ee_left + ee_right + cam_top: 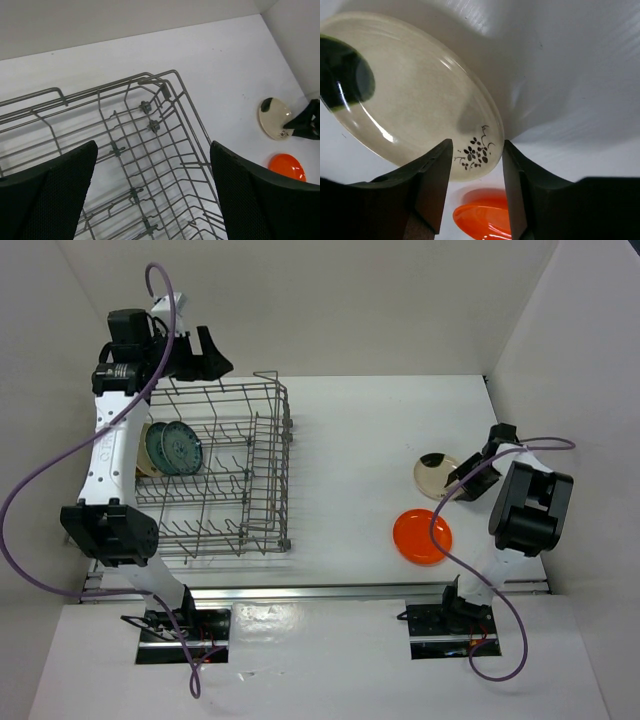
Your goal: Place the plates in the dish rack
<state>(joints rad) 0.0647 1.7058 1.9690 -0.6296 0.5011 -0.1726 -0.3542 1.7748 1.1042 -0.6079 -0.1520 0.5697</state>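
The dish rack [285, 440] [151, 125] stands at the left of the table. Two blue-green plates [183, 447] stand upright in its left part, with a cream plate [143, 466] behind them. My left gripper [205, 352] [152, 165] hovers open above the rack's far end, holding nothing. On the right lie a cream plate [435, 475] [274, 117] [410, 95] with a dark patch and a plain orange plate [422, 536] [286, 166] [482, 217]. My right gripper [463, 480] [477, 145] straddles the cream plate's near rim, jaws partly closed with a gap still showing.
White walls enclose the table at the back and on both sides. The right arm's body [530, 505] hangs over the table's right edge. A metal rail [320, 592] runs along the near edge by the arm bases.
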